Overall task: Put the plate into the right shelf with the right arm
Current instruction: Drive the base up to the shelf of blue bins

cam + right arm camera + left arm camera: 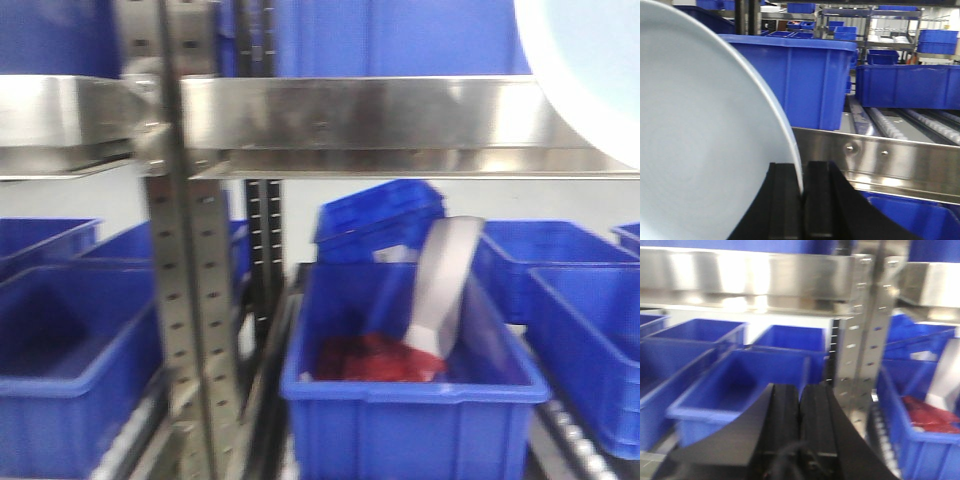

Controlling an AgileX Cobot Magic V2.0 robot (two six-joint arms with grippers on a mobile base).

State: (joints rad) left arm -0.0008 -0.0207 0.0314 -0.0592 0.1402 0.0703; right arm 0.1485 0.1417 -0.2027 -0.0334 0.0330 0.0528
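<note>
The pale blue-white plate (700,140) fills the left of the right wrist view, held on edge; my right gripper (802,192) is shut on its rim. In the front view the plate (590,70) shows at the top right, overlapping the right shelf's steel front rail (380,115). The same shiny rail (890,160) runs just beyond the plate in the right wrist view, with a blue bin (800,80) standing on the rollers behind it. My left gripper (800,405) is shut with nothing between its fingers, lower down before a perforated upright (860,330).
Perforated steel uprights (185,260) split the racks. Below the rail a blue bin (410,400) holds a red item (375,360) and a grey scoop-like piece (445,285). More blue bins (70,350) sit at left and right (590,320). Roller tracks (890,122) lie behind the rail.
</note>
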